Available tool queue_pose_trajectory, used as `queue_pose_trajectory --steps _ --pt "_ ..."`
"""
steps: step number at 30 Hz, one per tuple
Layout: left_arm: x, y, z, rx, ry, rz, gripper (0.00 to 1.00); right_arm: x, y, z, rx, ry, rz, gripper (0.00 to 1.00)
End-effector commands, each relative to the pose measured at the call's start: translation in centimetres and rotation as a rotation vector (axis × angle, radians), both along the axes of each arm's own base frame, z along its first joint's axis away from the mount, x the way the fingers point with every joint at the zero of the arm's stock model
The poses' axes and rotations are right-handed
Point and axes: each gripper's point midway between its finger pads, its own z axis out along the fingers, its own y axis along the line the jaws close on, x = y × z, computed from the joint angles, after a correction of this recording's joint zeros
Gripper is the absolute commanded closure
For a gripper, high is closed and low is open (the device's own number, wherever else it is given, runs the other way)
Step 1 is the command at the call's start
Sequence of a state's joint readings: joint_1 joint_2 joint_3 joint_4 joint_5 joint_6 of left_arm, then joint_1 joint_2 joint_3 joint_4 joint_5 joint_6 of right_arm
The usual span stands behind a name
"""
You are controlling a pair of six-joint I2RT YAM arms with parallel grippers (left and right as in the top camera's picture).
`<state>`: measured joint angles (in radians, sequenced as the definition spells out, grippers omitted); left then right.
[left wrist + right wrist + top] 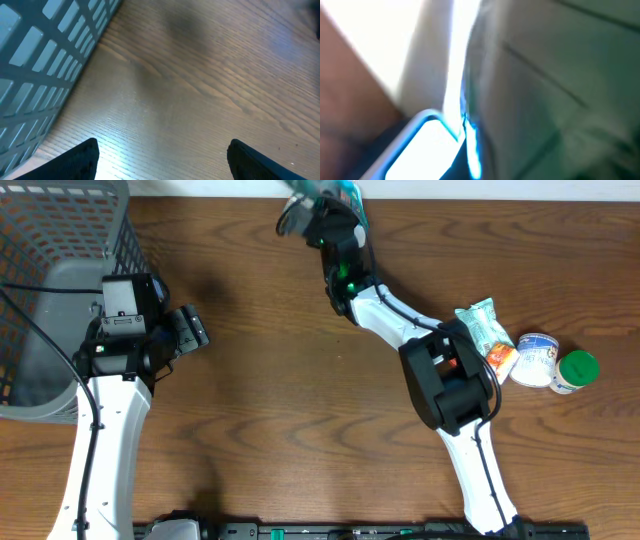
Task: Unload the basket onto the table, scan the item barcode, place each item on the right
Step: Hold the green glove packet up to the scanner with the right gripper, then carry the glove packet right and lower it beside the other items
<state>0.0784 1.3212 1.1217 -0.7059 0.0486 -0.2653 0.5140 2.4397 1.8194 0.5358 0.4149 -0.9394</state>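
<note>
Teal-green packet [345, 192], blurred and glossy; pinched in right pincer [322, 205]

I work over a dark brown wood-grain table [250, 410], its grain running side to side. Beyond its far edge lies a pale, whitish strip [500, 188]. A bright sheen of light [115, 160] lies on the wood at my left side.

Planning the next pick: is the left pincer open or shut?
Open. The left pincer shows its fingers far apart in the wrist view, with only bare table between them.
</note>
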Motion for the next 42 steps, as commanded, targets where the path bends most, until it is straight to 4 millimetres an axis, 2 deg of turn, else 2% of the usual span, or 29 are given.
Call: queue_pose_trajectory --steps 1,5,8,11,15,18,22,24,27,30,35,36,37,39,40,42 --pt "0.0 0.3 0.0 0.006 0.002 0.010 0.16 -0.8 -2.1 8.1 0.212 -0.084 -0.091 0.99" --pt "0.0 0.3 0.0 0.006 0.002 0.010 0.16 -4.0 -1.9 13.2 0.262 -0.013 -0.076 0.99" --pt "0.0 0.3 0.0 0.006 0.002 0.010 0.16 -7.2 -3.1 15.5 0.368 0.114 -0.101 0.99" --pt "0.0 0.3 0.0 0.006 0.002 0.010 0.15 -11.3 -5.3 16.3 0.468 0.270 -0.149 0.99" --pt "0.0 0.3 0.0 0.006 0.002 0.010 0.16 -17.5 -8.7 15.5 0.522 0.529 -0.192 0.99" --pt "0.0 0.3 0.0 0.006 0.002 0.010 0.16 -22.8 -10.3 13.0 0.541 0.816 -0.155 0.99" --pt "0.0 0.3 0.0 0.006 0.002 0.010 0.16 -27.4 -12.5 9.6 0.570 1.115 -0.179 0.99" --pt "0.0 0.3 0.0 0.006 0.002 0.010 0.16 -29.3 -14.2 7.2 0.588 1.248 -0.243 0.99" --pt "0.0 0.3 0.0 0.006 0.002 0.010 0.15 -29.8 -16.1 3.5 0.627 1.321 -0.346 0.99" --pt "0.0 0.3 0.0 0.006 0.002 0.010 0.16 -29.9 -18.3 -1.9 0.672 1.344 -0.483 0.99" --pt "0.0 0.3 0.0 0.006 0.002 0.010 0.16 -29.6 -20.1 -7.2 0.741 1.321 -0.552 0.97" --pt "0.0 0.3 0.0 0.006 0.002 0.010 0.15 -29.5 -20.2 -7.7 0.746 1.314 -0.553 0.91" --pt "0.0 0.3 0.0 0.006 0.002 0.010 0.16 -29.6 -20.3 -8.3 0.748 1.312 -0.554 0.68" --pt "0.0 0.3 0.0 0.006 0.002 0.010 0.16 -29.7 -20.4 -9.0 0.747 1.312 -0.555 0.16" --pt "0.0 0.3 0.0 0.006 0.002 0.010 0.16 -29.8 -20.5 -9.1 0.743 1.311 -0.560 0.01" --pt "0.0 0.3 0.0 0.006 0.002 0.010 0.16 -29.6 -21.2 -9.1 0.722 1.289 -0.588 0.01"
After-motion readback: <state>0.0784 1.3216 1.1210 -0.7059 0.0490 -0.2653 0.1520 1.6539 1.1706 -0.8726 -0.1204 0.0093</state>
